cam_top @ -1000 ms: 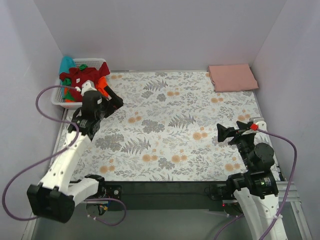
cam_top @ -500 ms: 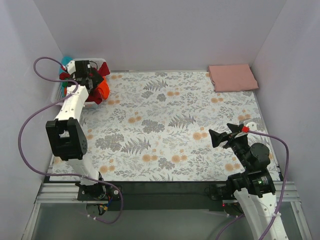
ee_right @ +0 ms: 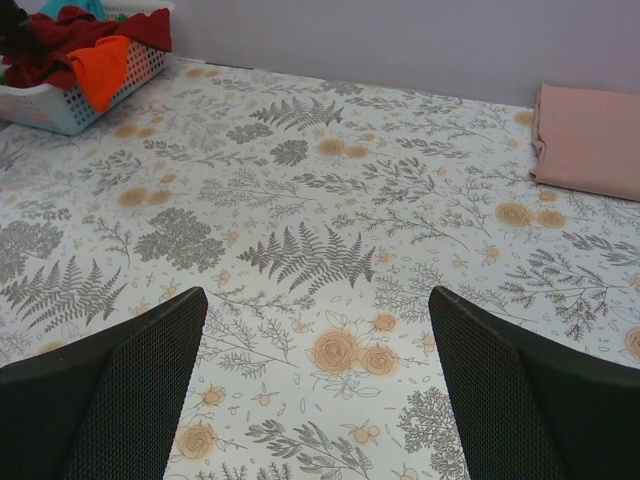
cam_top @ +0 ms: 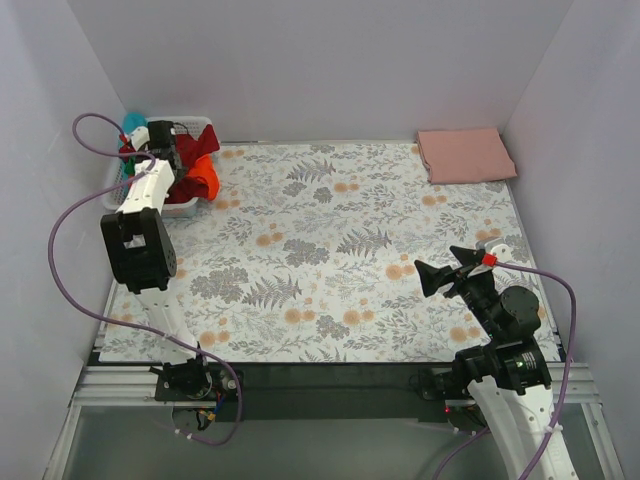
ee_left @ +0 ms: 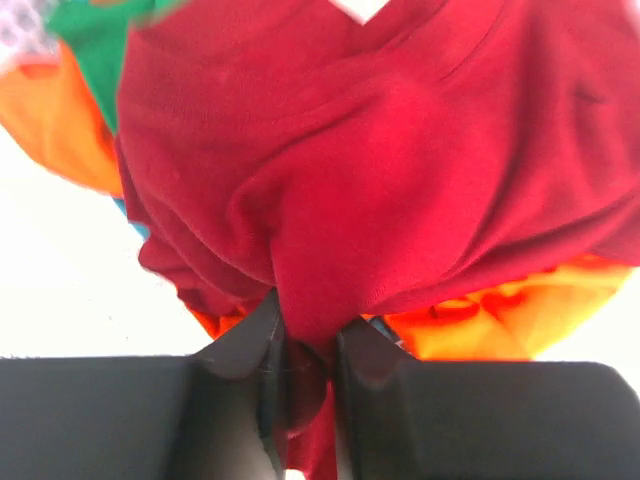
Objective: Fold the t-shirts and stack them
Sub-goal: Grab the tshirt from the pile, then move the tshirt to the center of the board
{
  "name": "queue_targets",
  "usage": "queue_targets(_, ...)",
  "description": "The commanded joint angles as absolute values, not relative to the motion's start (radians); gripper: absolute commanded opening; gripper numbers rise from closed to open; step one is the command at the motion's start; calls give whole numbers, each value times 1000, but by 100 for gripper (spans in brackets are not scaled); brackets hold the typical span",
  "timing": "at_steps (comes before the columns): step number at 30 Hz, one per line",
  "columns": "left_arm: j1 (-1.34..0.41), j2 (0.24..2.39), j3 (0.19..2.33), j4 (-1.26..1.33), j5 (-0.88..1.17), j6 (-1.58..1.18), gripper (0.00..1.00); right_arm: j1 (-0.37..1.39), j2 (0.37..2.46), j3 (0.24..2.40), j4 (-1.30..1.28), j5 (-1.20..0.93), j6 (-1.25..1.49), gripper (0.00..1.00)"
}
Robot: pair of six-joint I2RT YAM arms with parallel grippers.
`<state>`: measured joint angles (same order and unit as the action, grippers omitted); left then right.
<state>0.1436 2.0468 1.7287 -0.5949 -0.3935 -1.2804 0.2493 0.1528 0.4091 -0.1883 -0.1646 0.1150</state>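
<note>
A dark red t-shirt [ee_left: 400,170] lies on top of the pile in the white lattice basket [cam_top: 182,208] at the table's far left. My left gripper [ee_left: 305,345] is shut on a pinched fold of that red cloth. Orange t-shirts [ee_left: 520,300] and a green one [ee_left: 95,30] show beneath it; a turquoise one [cam_top: 131,127] pokes out at the basket's back. A folded salmon pink t-shirt [cam_top: 464,155] rests at the far right corner. My right gripper [ee_right: 318,330] hangs open over the floral tablecloth, holding nothing.
The floral tablecloth [cam_top: 330,250] covers the table, walled in by pale purple panels. The basket [ee_right: 60,105] shows at the far left of the right wrist view, the pink shirt [ee_right: 590,140] at its far right.
My left arm has reached back into the basket and its jaws have closed on the dark red shirt. The right gripper has edged slightly left, still open.
</note>
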Motion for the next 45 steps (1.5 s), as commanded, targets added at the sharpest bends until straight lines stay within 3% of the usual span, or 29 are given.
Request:
queue_targets(1, 149, 1912, 1792, -558, -483, -1226, 5, 255, 166, 402, -133, -183, 104, 98)
queue_targets(3, 146, 1873, 1818, -551, -514, -1210, 0, 255, 170, 400, -132, -187, 104, 98)
queue_targets(16, 11, 1691, 1952, -459, -594, -1016, 0, 255, 183, 400, -126, -206, 103, 98)
queue_targets(26, -578, 1643, 2095, -425, -385, -851, 0, 255, 204, 485, -152, -163, 80, 98)
queue_targets(35, -837, 1574, 2117, -417, -37, -902, 0, 253, 244, 583, -152, -129, 45, 98)
queue_targets(39, -838, 1499, 1926, -374, -151, -910, 0, 253, 239, 592, -164, -104, 25, 98)
queue_targets(40, -838, 1480, 1795, -358, -203, -908, 0, 255, 238, 592, -167, -103, 25, 98)
queue_targets(45, -831, 1385, 1346, -183, -443, -951, 18, 255, 259, 581, -225, -150, 29, 98)
